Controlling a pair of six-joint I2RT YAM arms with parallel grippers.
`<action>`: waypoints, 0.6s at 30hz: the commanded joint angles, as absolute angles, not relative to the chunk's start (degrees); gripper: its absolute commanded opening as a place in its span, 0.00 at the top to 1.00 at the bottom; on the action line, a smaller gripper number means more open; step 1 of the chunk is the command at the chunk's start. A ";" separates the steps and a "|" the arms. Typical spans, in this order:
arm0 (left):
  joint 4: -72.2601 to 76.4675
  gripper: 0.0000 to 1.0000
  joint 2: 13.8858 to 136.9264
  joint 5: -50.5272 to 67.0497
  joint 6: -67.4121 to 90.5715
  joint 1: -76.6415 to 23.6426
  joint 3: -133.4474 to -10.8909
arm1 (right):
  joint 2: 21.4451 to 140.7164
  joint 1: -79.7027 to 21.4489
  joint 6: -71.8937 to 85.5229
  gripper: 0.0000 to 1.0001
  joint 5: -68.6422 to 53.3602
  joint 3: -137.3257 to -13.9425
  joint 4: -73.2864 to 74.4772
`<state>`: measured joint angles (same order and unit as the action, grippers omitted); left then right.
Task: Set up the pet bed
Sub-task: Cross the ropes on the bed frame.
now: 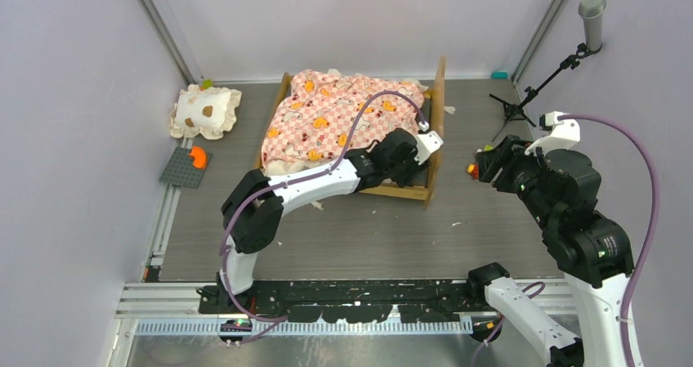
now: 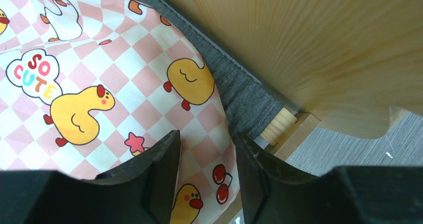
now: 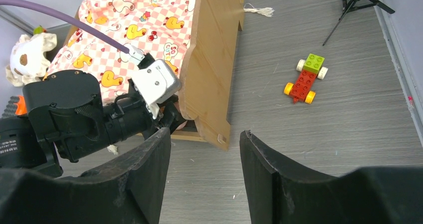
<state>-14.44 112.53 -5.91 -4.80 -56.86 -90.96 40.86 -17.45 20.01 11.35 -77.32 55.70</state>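
Left fingers [image 2: 159,176] half-open astride blanket edge; right fingers [image 3: 144,184] wide apart, empty

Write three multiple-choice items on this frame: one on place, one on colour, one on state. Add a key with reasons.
1. The pillow lies:
A) on the table, left of the pet bed
B) on the pet bed
C) off the table

2. The brick car's wheels are:
A) all black
B) two yellow, two white
C) all blue

3. The right gripper is:
A) shut on the brick car
B) shut on the pillow
C) open, holding nothing

Key:
1 A: the top view shows it on the table beside the bed's left side.
2 B: the right wrist view shows both pairs.
3 C: its fingers stand apart with only table between them.
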 commanded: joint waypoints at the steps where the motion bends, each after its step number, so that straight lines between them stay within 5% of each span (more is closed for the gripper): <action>1: -13.95 0.55 110.46 -5.71 -3.46 -55.51 -88.42 | 40.60 -17.30 19.16 0.42 11.78 -77.30 54.85; 11: -12.04 0.69 110.81 -3.91 -1.54 -54.81 -87.25 | 40.43 -17.31 18.89 0.42 11.95 -77.12 55.02; 18: -12.66 0.97 110.96 -0.41 2.70 -52.10 -87.72 | 40.34 -17.24 19.05 0.42 12.11 -76.74 55.06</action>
